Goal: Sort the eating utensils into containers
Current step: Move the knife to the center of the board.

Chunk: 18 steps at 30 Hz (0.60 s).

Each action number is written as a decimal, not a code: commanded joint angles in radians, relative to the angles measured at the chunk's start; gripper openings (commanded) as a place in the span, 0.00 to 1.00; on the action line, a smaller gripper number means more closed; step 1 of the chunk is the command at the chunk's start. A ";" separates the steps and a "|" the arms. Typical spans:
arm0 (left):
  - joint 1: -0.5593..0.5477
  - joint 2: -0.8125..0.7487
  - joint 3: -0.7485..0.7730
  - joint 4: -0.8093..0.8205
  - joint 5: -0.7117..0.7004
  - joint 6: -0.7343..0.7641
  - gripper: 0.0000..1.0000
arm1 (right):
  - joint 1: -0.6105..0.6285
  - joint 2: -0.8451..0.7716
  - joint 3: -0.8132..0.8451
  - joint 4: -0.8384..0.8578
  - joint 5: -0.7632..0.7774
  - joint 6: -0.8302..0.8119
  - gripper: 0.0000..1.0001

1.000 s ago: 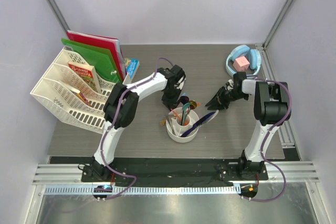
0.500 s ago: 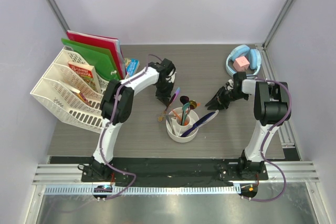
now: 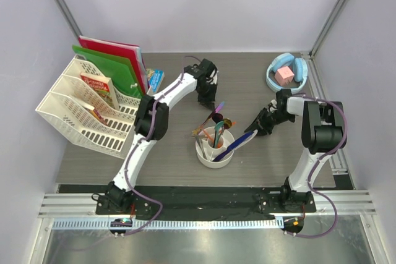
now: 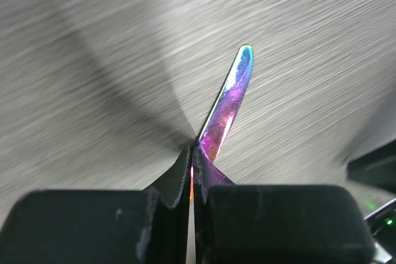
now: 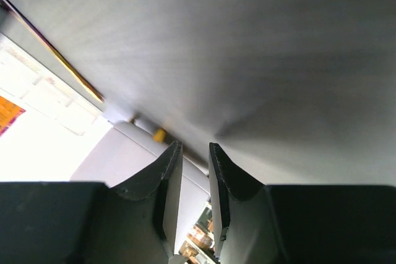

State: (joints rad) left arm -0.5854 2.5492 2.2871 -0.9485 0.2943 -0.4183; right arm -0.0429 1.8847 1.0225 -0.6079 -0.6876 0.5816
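White cup [image 3: 210, 160]: round, split by inner walls; stands on the bench [image 3: 167, 153] between the two arms, nearer the front edge than either set of jaws.
Cup contents: several slim utensils standing or leaning, among them orange pieces [image 3: 210, 132] and a teal piece [image 3: 219, 129]; which compartment each one sits in cannot be told.
Dark blue knife [image 3: 241, 141]: leans out over the cup's right rim, free end pointing up and right toward the right gripper.
Left gripper [image 4: 192, 153]: reaches past the cup toward the back of the bench; jaws pressed together on one end of the iridescent knife.
Iridescent knife [image 4: 226, 104]: clamped at its near end, blade sticking out ahead of the jaws, purple shading to green at the tip, fine teeth along one edge; close over the grey wood grain, though whether it touches cannot be told.
Right gripper [image 5: 194, 146]: sits low to the right of the cup, near the dark blue knife's free end; jaws parted by a narrow gap with nothing between them.
File rack [image 3: 68, 112]: white lattice, on the left of the bench, books in its slots; red and green folders [image 3: 114, 60] stand behind it.
Light blue headphones [image 3: 270, 78]: back right corner, well apart from the cup, with a pink cube [image 3: 284, 74] inside.
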 commanded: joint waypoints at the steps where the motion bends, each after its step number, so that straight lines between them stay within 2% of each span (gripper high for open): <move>1: -0.027 0.126 -0.038 0.069 -0.072 -0.016 0.02 | 0.001 -0.114 -0.070 -0.064 0.016 -0.028 0.30; 7: -0.027 0.068 -0.093 0.030 -0.072 0.012 0.07 | 0.001 -0.150 -0.079 -0.092 0.010 -0.055 0.30; 13: -0.021 -0.234 -0.383 0.115 -0.121 0.007 0.25 | 0.005 -0.141 -0.071 -0.073 -0.001 -0.052 0.30; 14: -0.018 -0.298 -0.434 0.120 -0.132 0.000 0.27 | 0.005 -0.138 -0.071 -0.070 -0.004 -0.052 0.30; 18: 0.002 -0.352 -0.482 0.065 -0.145 -0.008 0.27 | 0.003 -0.130 -0.079 -0.062 -0.012 -0.055 0.30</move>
State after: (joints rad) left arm -0.6044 2.2723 1.8423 -0.8291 0.2161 -0.4347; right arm -0.0422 1.7733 0.9371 -0.6765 -0.6796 0.5335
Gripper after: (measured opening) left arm 0.268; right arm 0.297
